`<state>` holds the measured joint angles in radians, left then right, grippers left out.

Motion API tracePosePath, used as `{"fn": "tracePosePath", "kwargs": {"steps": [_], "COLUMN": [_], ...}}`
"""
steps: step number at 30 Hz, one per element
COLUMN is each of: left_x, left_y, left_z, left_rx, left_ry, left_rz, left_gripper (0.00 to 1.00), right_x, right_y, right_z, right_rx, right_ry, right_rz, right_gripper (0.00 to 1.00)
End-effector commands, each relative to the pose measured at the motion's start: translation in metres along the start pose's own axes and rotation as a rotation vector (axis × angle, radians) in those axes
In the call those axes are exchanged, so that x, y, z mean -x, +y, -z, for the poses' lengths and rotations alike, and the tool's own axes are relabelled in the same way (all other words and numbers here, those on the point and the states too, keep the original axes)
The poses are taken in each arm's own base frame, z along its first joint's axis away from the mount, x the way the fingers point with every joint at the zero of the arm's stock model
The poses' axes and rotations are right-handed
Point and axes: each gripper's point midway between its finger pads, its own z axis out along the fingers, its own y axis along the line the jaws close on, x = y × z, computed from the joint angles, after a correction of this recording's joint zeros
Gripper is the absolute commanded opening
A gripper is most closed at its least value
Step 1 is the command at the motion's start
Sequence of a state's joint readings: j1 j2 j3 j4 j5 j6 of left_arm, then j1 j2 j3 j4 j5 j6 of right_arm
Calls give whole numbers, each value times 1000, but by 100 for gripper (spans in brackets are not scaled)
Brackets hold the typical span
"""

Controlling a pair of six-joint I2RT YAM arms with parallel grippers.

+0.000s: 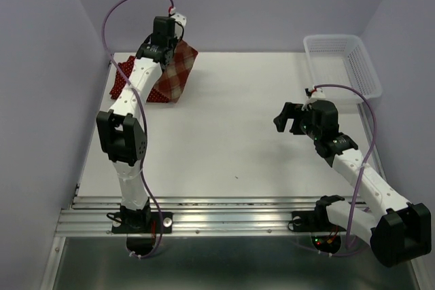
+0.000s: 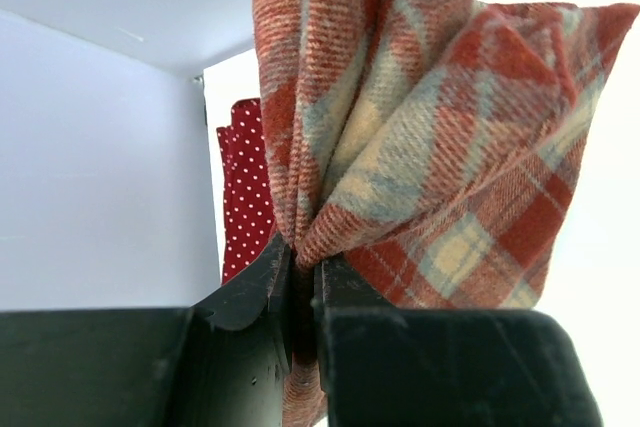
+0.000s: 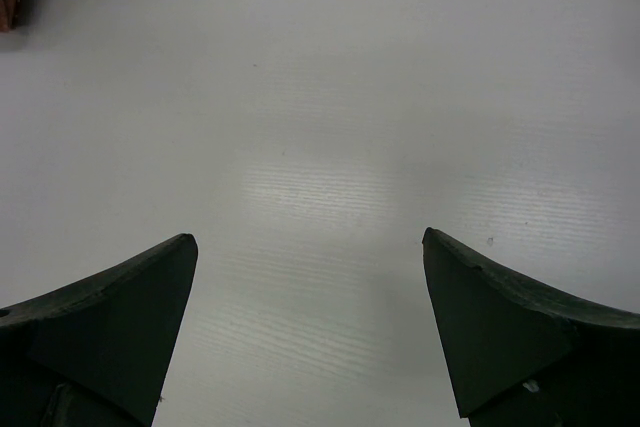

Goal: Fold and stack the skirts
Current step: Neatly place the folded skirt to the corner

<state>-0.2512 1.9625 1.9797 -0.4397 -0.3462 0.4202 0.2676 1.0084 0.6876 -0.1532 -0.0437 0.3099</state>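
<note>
My left gripper [image 1: 170, 44] is at the far left corner of the table, shut on the red-and-cream plaid skirt [image 1: 175, 76], which hangs from it down to the table. In the left wrist view the plaid cloth [image 2: 430, 127] is pinched between the black fingers [image 2: 250, 287]. A dark red polka-dot skirt [image 1: 126, 76] lies flat under and left of it, and also shows in the left wrist view [image 2: 245, 187]. I cannot tell whether a second dotted skirt lies there. My right gripper [image 1: 285, 119] is open and empty above the bare table [image 3: 330, 147].
A white mesh basket [image 1: 343, 66] stands at the far right corner. Pale walls close in the left, back and right. A metal rail [image 1: 217, 219] runs along the near edge, where both arm bases sit.
</note>
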Motion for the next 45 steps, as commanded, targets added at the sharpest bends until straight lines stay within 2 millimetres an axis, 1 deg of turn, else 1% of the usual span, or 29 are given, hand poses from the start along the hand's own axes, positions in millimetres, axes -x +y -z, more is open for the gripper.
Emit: {"fn": "tracePosePath", "kwargs": {"steps": [1,4,8,11,15,16,17,19,20,26,31,32,33,34,36,37,39,42,43,44,45], "left_x": [69,74,69,59,35,33,29,23,19,2,-21,-22,-19,-27,-26,-30,-36,-41,-53,-56,-60], "left_y": [56,60,60,57,55,52,56,59,64,76,85,86,91,94,102,103,113,116,129,130,135], "left_z": [62,68,65,55,33,30,25,16,12,-16,-48,-51,-53,-63,-67,-72,-77,-85,-90,-93,-94], "left_rx": [86,91,96,104,123,116,122,125,136,144,178,181,189,199,214,217,236,244,261,261,280], "left_ry": [-219,-234,-216,-185,-119,-114,-106,-89,-79,-39,23,25,16,37,33,39,43,48,66,68,76], "left_rz": [112,119,117,113,111,111,125,132,137,167,166,168,176,180,194,195,202,207,224,229,239], "left_gripper": [0,0,0,0,0,0,0,0,0,0,0,0,0,0,0,0,0,0,0,0,6], "right_x": [7,7,7,5,5,5,5,5,5,4,3,1,1,1,1,1,1,0,-1,-2,-2], "right_y": [-2,-1,-1,-1,-1,-1,-1,-2,-2,-3,-5,-6,-7,-7,-8,-8,-9,-9,-10,-10,-10], "right_z": [-1,-2,-2,-3,-3,-3,-3,-4,-4,-5,-7,-8,-8,-9,-9,-10,-10,-11,-12,-12,-12], "right_rx": [-10,-3,-3,-4,-4,-6,-6,-7,-7,-13,-24,-30,-31,-32,-37,-40,-44,-46,-48,-48,-49], "right_ry": [-26,-27,-26,-21,-19,-20,-20,-19,-19,-16,-10,-4,-3,-3,-3,-1,-2,3,8,9,12], "right_rz": [2,2,2,2,2,2,2,2,2,2,1,1,1,1,3,3,4,4,4,4,4], "right_gripper": [100,100,100,100,100,100,100,100,100,100,100,100,100,100,100,100,100,100,100,100,100]}}
